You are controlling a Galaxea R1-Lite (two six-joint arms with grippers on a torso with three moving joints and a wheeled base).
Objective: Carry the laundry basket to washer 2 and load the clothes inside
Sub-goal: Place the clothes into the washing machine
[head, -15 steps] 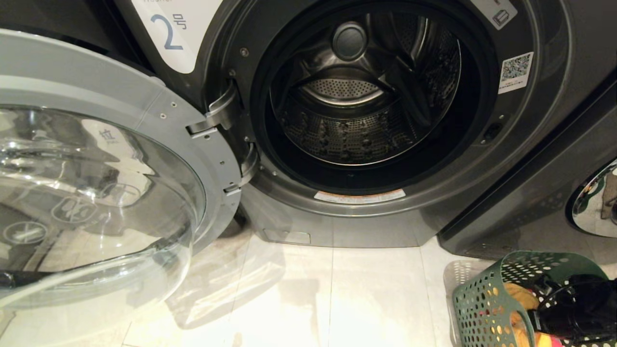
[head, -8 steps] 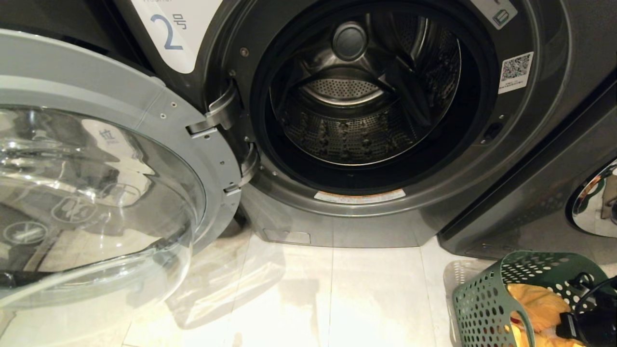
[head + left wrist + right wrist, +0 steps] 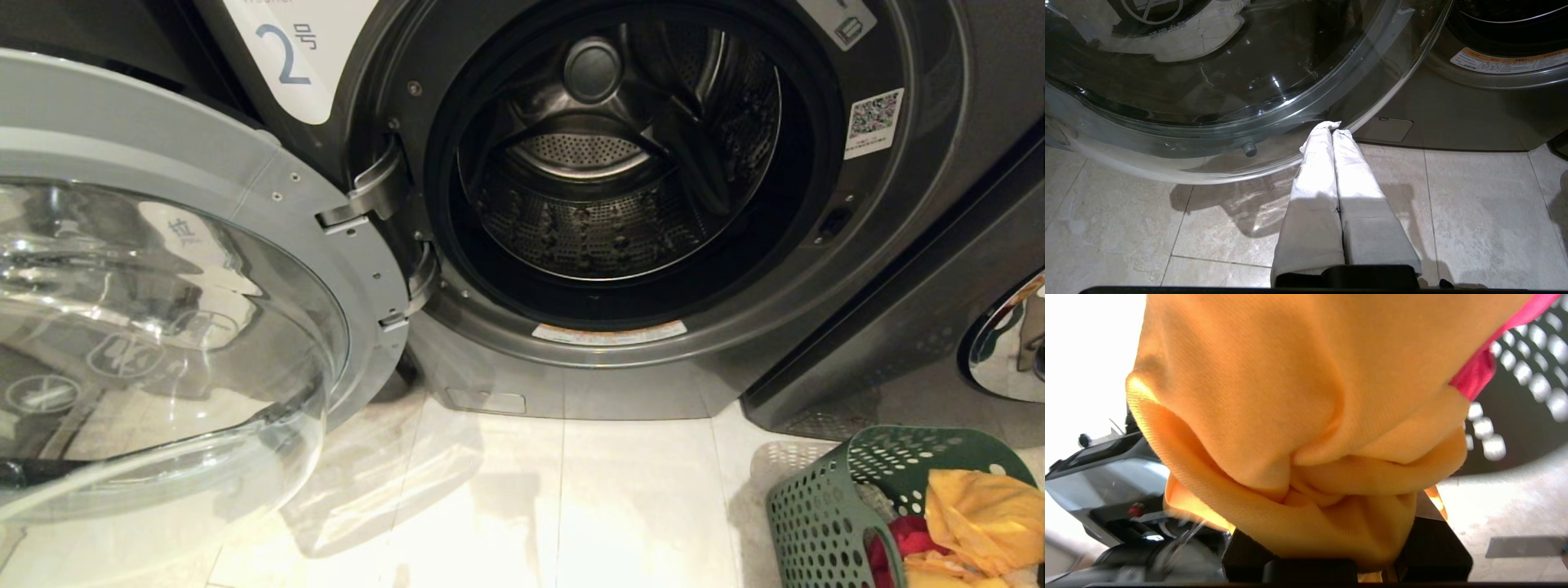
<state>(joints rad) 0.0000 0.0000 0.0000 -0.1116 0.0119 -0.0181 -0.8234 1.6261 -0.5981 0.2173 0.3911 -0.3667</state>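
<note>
while washer 2 (image 3: 620,196) fills the upper middle of the head view with its drum empty, its round glass door (image 3: 163,327) stands swung open across the left half of the frame, hinged at the left edge of the opening. a white label with the numeral 2 (image 3: 286,53) sits at the upper left of the washer's front, and a qr sticker (image 3: 873,122) at the upper right. pale floor tiles (image 3: 531,506) run along the bottom of the frame.

the laundry basket (image 3: 816,514) stands on the floor in the lower right corner, near the foot of the neighbouring machine (image 3: 914,327) and well apart from the washer's opening. above its rim the yellow-orange garment (image 3: 980,514) bulges up, with the pink-red garment (image 3: 902,539) just beside it, lower and to the left.

in the right wrist view the right gripper (image 3: 1347,559) has its fingers closed on a thick bunch of the yellow-orange garment, which fills most of the frame; a strip of the pink-red garment shows at the upper right, beside the basket's holed wall.

in the left wrist view the left gripper (image 3: 1331,126) has its cloth-wrapped fingers (image 3: 1318,175) pressed together and holds nothing; their tips lie at the lower rim of the open glass door, above the tiles.
</note>
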